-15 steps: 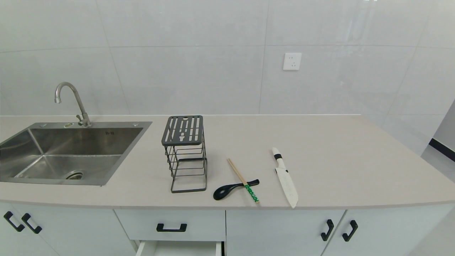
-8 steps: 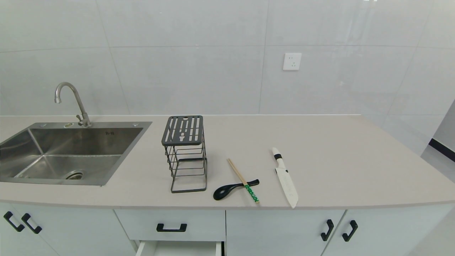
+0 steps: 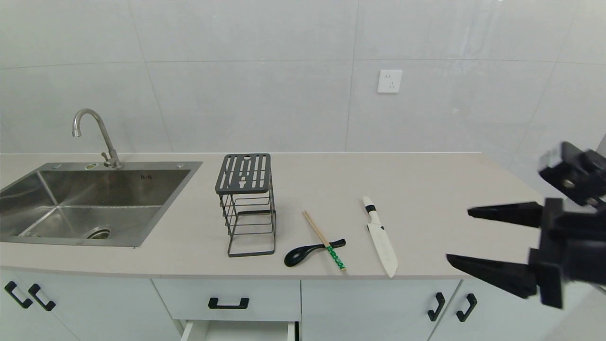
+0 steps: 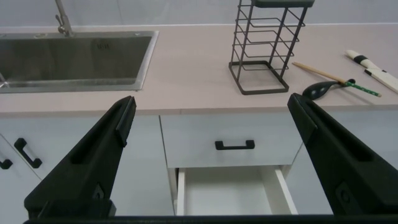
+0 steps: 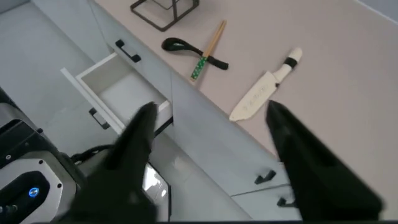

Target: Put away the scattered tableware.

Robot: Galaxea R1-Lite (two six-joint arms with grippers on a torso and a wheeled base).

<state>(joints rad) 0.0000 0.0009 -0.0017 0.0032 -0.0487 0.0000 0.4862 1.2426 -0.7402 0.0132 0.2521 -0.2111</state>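
While all 3 pieces of tableware lie loose on the bench, the wire rack stands upright between them and the sink, its slotted top plate level. The sink is sunk into the bench's left end, with a tap at its back rim. Below the bench's front edge, 1 drawer is pulled out, white inside.

A black spoon lies near the front edge, just right of the rack, with its bowl toward the rack. A pair of chopsticks lies across the spoon's handle, touching it, green-patterned ends toward the front edge. A white knife lies just right of them and apart, with its blade tip at the front edge and its handle toward the back.

My right jaws are spread wide and grip nothing. They hang by the bench's right front corner with their tips toward the knife, well apart from it. My left jaws are also spread wide and hold nothing. They sit in front of the bench, out from its front edge, and touch nothing, with the open drawer showing between them.
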